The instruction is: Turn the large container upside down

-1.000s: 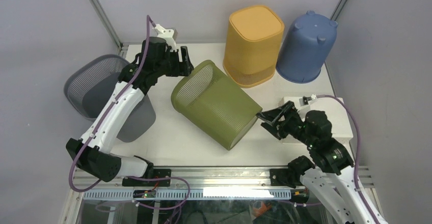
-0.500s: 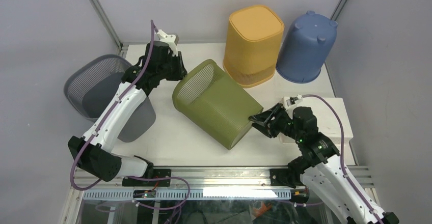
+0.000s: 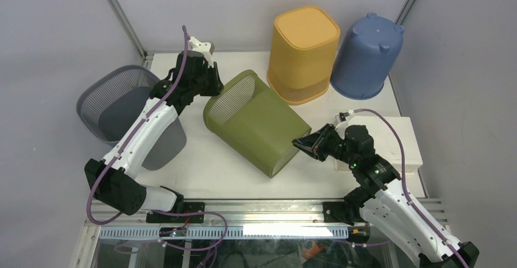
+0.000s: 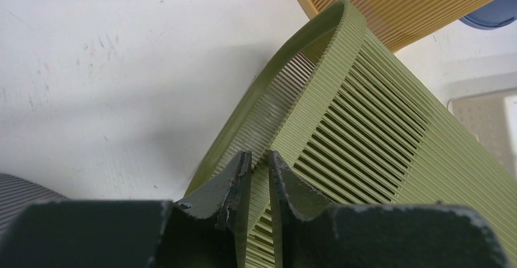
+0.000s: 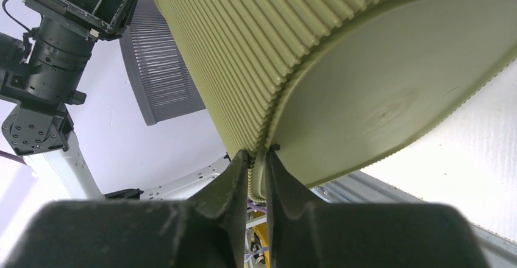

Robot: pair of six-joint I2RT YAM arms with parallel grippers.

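Note:
The large container is an olive-green ribbed bin lying on its side in the middle of the table, with its open mouth toward the far left and its base toward the near right. My left gripper is shut on the mouth rim. In the left wrist view its fingers pinch the rim itself. My right gripper is shut on the edge of the base. In the right wrist view the base lip sits between the closed fingers.
An orange bin and a blue bin stand upside down at the back right. A grey mesh bin lies tilted at the left table edge under the left arm. A white box sits at the right edge behind the right wrist.
Both grippers went from open to shut on the green container. The right gripper advanced left onto the base edge, and the left one settled onto the mouth rim.

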